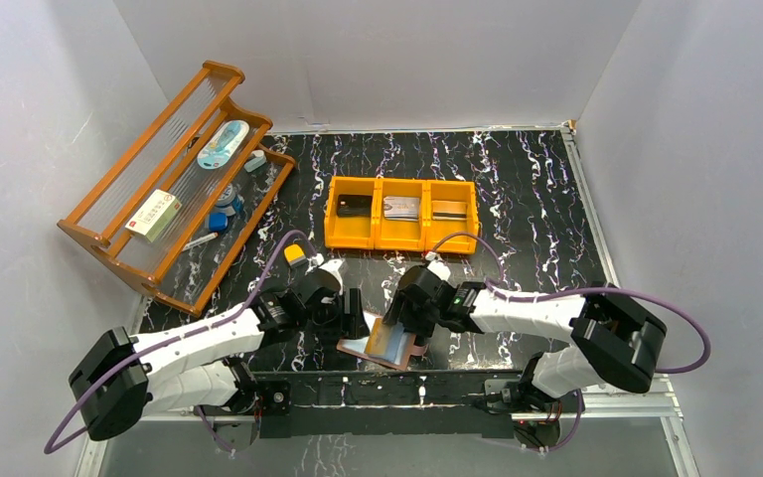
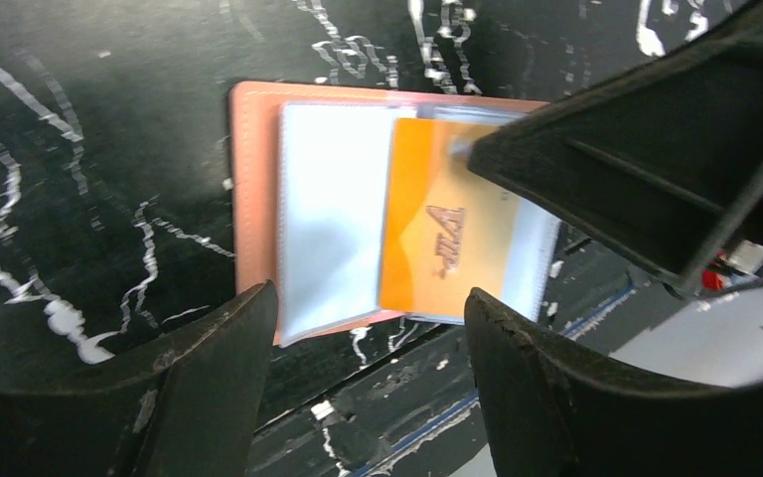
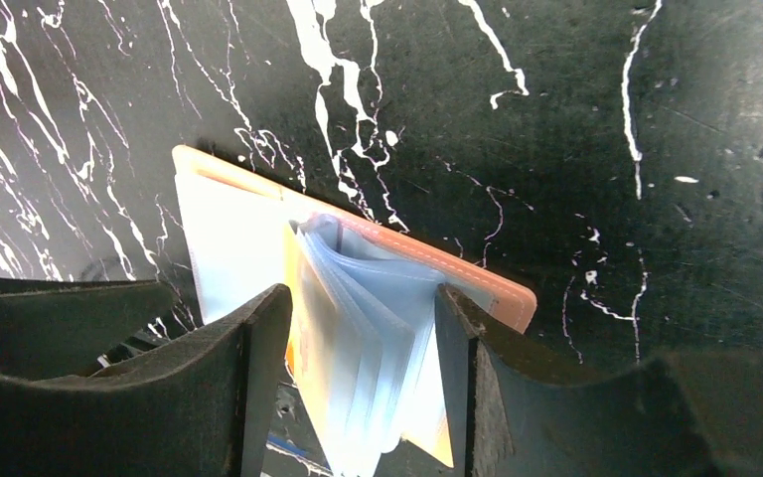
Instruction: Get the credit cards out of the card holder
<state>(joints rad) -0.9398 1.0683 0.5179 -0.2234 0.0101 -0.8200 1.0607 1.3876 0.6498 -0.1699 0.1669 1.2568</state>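
since the card holder point(image 1: 382, 343) is lying open and flat at the middle of the near edge of the worktop point(image 1: 527, 179), just ahead of the two arm bases, both arms are reaching it in short, folded poses. the left gripper point(image 2: 370, 303) is hovering over the holder's left half with its fingers released and wide apart, grasping nothing. in its wrist view the salmon cover and one pale leaf are showing between the two fingers, so it is probably waiting to pin that side down and stop the holder from sliding. the right gripper point(image 3: 358, 298) is working on the right half. its fingers are spread and straddling the fanned pale blue sleeves point(image 3: 378, 328), which are standing up off the cover rather than lying flat. they are not squeezing the fan shut, so i am judging them released. a yellow-orange card point(image 2: 437, 238) is sitting in one of those sleeves, which is likely why the right fingers are lining up there. toward the middle of the worktop, the orange tray point(image 1: 400, 243) is holding flat dark and grey credit cards point(image 1: 401, 208) in its three compartments, so it seems to be serving as the drop-off, with at least this one card waiting to be pulled.
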